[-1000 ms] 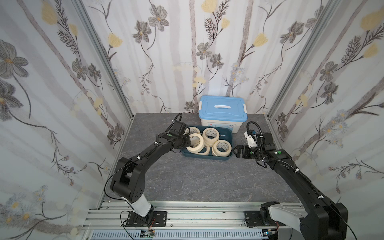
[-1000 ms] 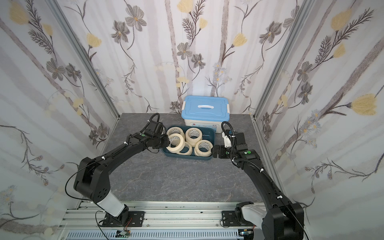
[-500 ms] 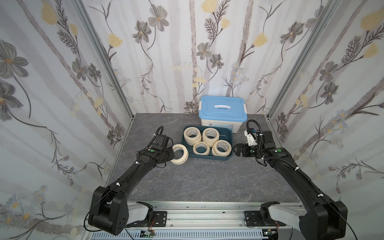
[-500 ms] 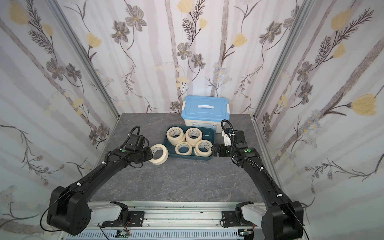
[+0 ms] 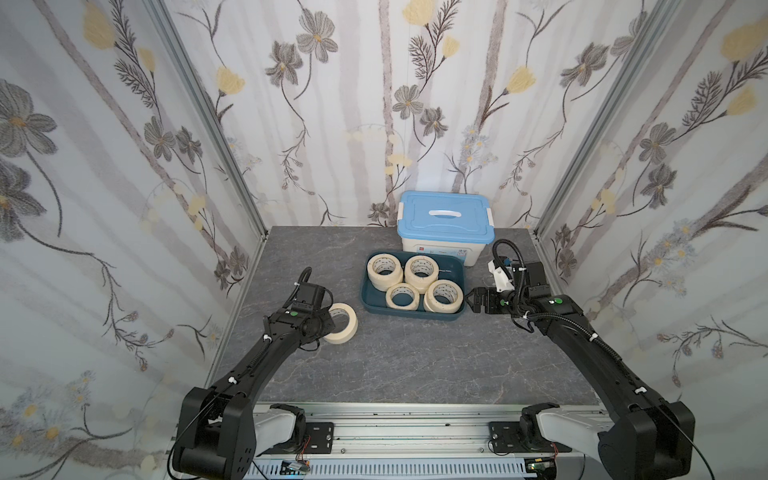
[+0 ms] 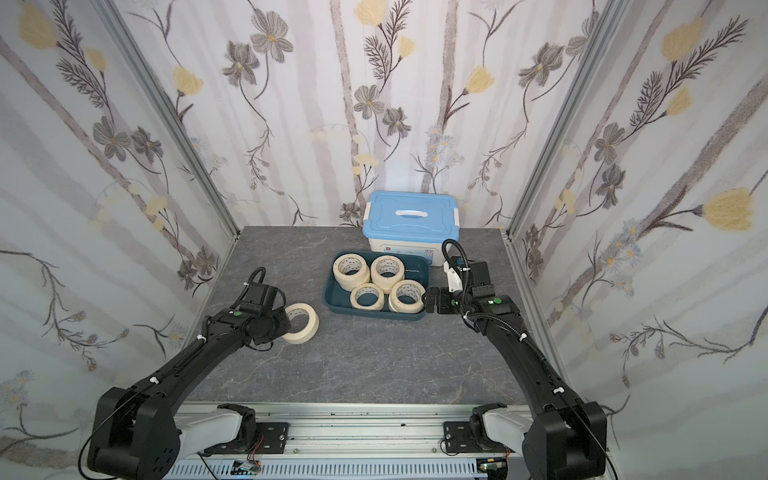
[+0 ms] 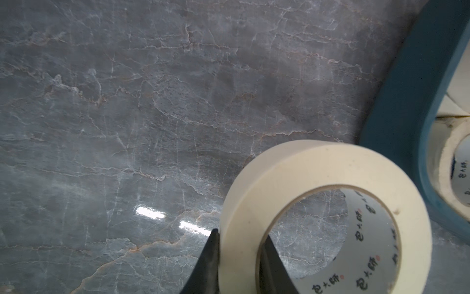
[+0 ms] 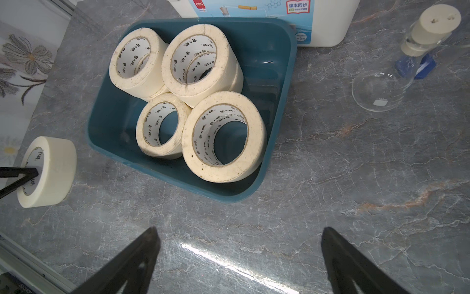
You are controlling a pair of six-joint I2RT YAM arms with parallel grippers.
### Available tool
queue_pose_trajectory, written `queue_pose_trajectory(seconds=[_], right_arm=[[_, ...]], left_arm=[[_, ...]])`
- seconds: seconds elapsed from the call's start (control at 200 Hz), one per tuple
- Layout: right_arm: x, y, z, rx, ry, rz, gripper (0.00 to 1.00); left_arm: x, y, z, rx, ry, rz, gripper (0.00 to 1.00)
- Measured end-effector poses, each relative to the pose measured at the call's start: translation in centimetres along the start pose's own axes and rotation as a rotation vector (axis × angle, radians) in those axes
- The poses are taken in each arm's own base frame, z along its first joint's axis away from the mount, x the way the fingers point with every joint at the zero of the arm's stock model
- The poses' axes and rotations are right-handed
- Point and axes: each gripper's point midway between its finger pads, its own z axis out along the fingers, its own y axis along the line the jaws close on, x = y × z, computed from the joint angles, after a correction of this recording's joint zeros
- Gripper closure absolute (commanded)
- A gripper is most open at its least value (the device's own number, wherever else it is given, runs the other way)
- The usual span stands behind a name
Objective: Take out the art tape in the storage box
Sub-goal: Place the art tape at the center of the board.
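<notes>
Left gripper [image 7: 240, 240] pinches art tape [image 7: 318, 173], seemingly on edge.

The shallow, dark teal, rectangular plastic storage tray [image 5: 399, 312] with rounded corners stands lidless and level on the table, right of centre toward the rear. Inside it, cream masking-tape rolls [image 8: 223, 137] with white, dark-printed cardboard cores lie flat, openings up, in four touching positions. The two rear positions show a second roll beneath the top one. One separate roll [image 5: 347, 324] of the same type is outside the tray on its left side, tilted on edge, its wall clamped by the left gripper [image 7: 240, 234].
</notes>
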Motion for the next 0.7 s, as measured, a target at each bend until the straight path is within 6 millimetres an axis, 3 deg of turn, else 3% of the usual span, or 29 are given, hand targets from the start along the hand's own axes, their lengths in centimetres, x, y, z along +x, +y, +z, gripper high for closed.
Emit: queue_pose_trajectory(seconds=[0.699], right_arm=[[0.0,-0.1,-0.4,0.010,-0.010,-0.009,0.00]], left_arm=[[0.3,1.1,4.5,-0.079,0.028,-0.001,0.92]])
